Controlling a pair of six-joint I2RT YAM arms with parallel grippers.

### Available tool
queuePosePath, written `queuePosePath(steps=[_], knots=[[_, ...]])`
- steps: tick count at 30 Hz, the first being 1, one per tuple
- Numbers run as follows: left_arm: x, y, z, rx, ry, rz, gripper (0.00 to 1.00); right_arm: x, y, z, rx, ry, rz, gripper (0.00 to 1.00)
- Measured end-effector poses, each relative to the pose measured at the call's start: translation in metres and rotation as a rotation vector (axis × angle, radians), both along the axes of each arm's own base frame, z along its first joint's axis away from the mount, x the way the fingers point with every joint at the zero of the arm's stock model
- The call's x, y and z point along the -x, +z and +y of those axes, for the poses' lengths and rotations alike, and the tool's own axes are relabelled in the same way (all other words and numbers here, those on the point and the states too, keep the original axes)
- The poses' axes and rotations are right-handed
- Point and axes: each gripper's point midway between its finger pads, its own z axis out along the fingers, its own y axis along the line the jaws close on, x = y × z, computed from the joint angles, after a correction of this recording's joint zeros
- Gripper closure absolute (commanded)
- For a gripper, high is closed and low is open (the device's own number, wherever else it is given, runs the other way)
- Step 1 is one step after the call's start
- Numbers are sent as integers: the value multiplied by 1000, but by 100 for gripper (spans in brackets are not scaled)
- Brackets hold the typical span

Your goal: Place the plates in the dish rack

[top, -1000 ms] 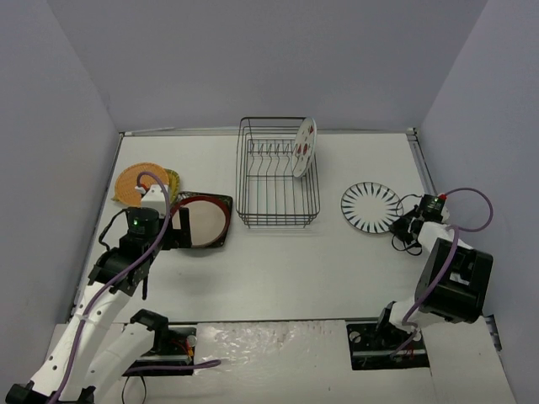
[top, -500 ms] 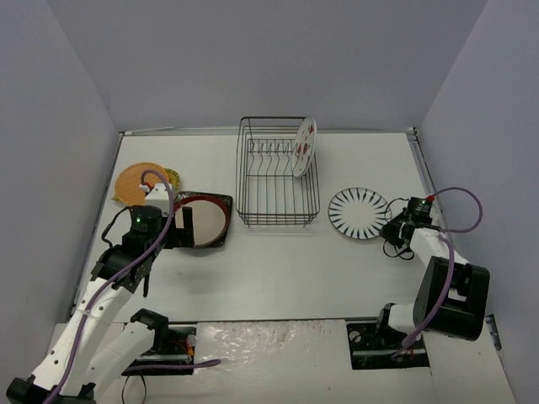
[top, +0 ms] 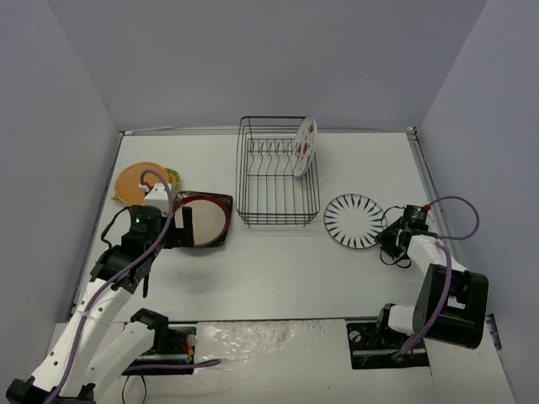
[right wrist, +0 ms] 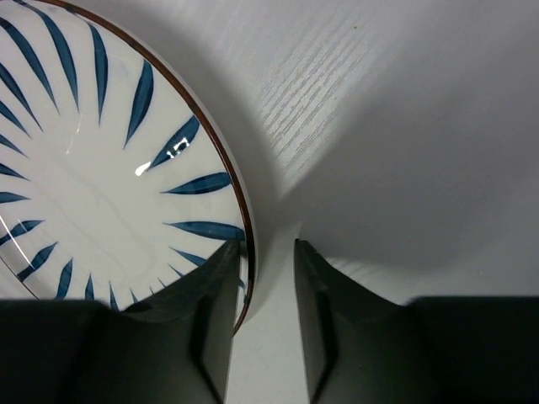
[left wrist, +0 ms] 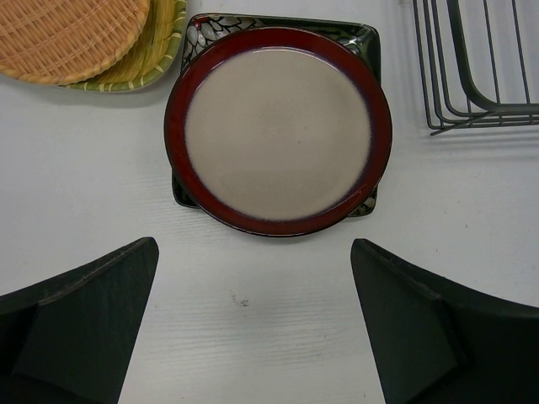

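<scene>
The dish rack [top: 278,181] is seen at the middle of the table [top: 269,269], toward its far side. One plate, white with red fruit marks [top: 304,147], is stood on edge inside the rack at the far right corner and is tilted against the right-hand wires. The other slots between the prongs are not filled.

The striped plate [top: 352,221] is laid flat on the table just to the right of the rack, apart from it. The right claw [top: 391,240] is lowered to the table at this plate's right edge. In the right wrist view the fingers [right wrist: 219,295] are shown slightly parted, with the plate's thin brown rim [right wrist: 246,269] just inside the gap beside one finger and bare table visible next to it. The rim is not pinched.

On the left, the red-rimmed plate [left wrist: 278,139] is set on top of the dark square plate [left wrist: 364,38], beside the rack's left wall. Farther left, the orange plate [left wrist: 67,34] is stacked on the yellow-green plate [left wrist: 160,50]. The left claw [left wrist: 254,246] is held above bare table just short of the red-rimmed plate. Its jaws are spread wide and nothing is held in them.
</scene>
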Motion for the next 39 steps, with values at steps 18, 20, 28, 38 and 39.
queuePosePath(steps=[18,20,28,38,39], knots=[[0,0,0,-1,1,0,3,-43,45,-4,244,155,-9,56],[0,0,0,-2,1,0,3,-50,45,8,263,218,-8,59],[0,0,0,-4,0,-1,3,-43,22,70,267,479,51,70],[0,0,1,-4,-1,-1,3,-18,6,129,247,677,70,73],[0,0,1,-4,-1,-1,3,-17,5,134,245,690,64,73]])
